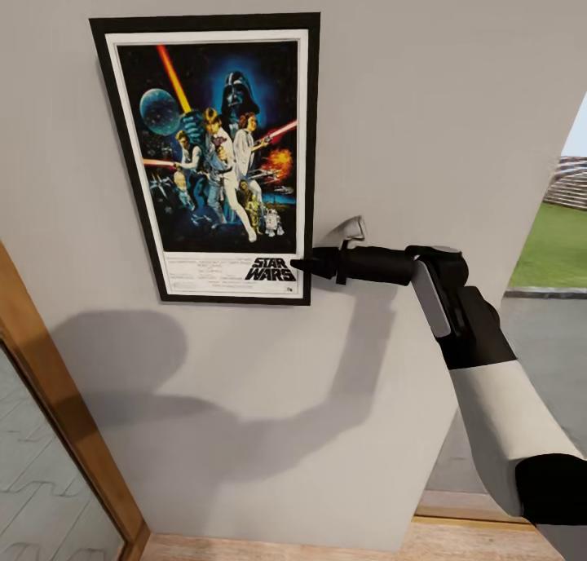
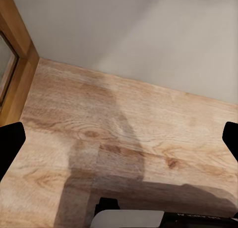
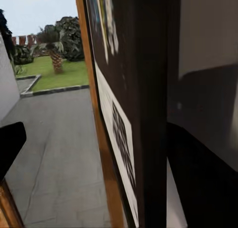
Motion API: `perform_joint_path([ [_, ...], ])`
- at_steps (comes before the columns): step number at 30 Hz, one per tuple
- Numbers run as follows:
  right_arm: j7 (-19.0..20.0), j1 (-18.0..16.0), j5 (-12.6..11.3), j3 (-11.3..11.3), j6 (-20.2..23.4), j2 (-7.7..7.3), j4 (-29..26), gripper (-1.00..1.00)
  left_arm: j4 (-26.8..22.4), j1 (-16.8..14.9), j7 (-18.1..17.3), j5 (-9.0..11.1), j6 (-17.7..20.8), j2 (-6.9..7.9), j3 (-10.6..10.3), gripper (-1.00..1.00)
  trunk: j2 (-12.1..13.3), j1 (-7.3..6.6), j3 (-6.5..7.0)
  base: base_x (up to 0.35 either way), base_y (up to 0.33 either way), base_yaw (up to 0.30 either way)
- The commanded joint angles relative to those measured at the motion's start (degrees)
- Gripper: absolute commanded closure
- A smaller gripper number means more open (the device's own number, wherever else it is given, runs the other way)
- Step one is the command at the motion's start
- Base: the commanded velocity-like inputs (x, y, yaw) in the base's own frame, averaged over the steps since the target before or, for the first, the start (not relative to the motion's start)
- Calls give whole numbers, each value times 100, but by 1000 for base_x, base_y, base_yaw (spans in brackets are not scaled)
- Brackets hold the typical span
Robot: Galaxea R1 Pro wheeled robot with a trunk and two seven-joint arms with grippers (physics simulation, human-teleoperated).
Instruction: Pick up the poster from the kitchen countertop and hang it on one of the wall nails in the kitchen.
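The Star Wars poster (image 1: pixel 216 153) hangs flat and upright against the grey wall (image 1: pixel 424 96), its black frame and white border mostly visible. My right gripper (image 1: pixel 314 261) reaches in from the right to the poster's lower right corner. In the right wrist view the poster's dark frame edge (image 3: pixel 151 89) stands between the fingers, close to one; the other finger (image 3: pixel 10 148) is far off, so the gripper is open. My left gripper (image 2: pixel 119 138) hangs open over the wooden floor (image 2: pixel 124 114), holding nothing. The kitchen countertop is out of view.
A wooden door frame (image 1: pixel 57 398) with a glass pane runs down the left side. At the right the wall ends at an opening onto grey paving and grass (image 1: pixel 558 243). My arm's shadow falls on the wall below the poster.
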Motion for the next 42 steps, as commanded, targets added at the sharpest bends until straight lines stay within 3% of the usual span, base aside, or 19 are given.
perform_joint_path([
  [1,-15,-7,-10,4,0,-5,0,-100,-4,-2,-32,0,-6,-2,14,-100,-12,4,-12,2,0,0],
  [20,-15,-7,-12,-2,0,-5,-2,-100,-4,-2,-28,0,-6,-2,14,-100,-12,4,-12,-41,-9,0],
  [37,107,37,-12,0,0,-5,-2,-100,-4,-2,-28,0,-6,-2,14,-100,-12,4,-12,-249,-132,0],
  [38,348,105,-9,-1,0,-8,-2,-100,-2,-2,-30,0,-6,-2,14,-100,-12,4,-12,-191,-161,0],
  [40,395,144,-10,-1,0,-10,-2,-100,-3,-2,-32,0,-6,-2,14,-100,-12,4,-12,-166,-131,0],
  [42,771,944,1,-73,-139,-140,-77,-100,-3,-2,-65,2,-12,1,14,-100,-12,4,-12,-51,-37,0],
])
